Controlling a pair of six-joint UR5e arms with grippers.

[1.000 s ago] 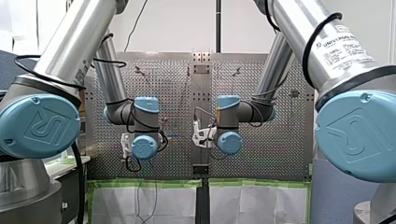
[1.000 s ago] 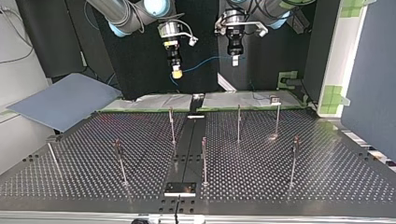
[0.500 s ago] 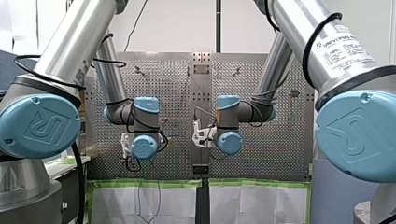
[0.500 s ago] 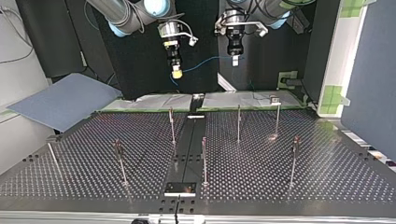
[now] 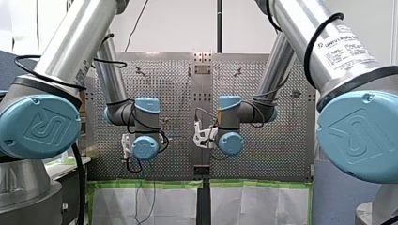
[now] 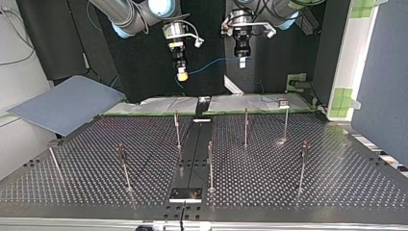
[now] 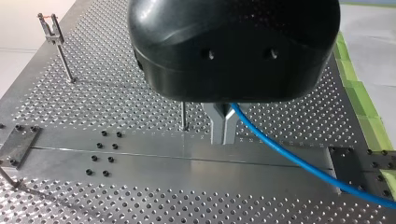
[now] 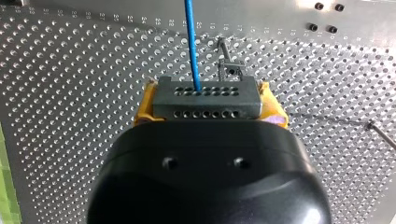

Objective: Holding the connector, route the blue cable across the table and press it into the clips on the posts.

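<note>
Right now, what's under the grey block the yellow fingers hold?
Below the connector lies the perforated table, and a post with a clip peeks out just past it. The blue cable leaves its face. The spot straight under it is hidden by the connector itself.

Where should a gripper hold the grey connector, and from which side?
Grip the connector by its short ends, as my right gripper does with yellow pads, coming from the side opposite the blue cable: flat parallel ends suit pads; the cable exit stays clear.
</note>
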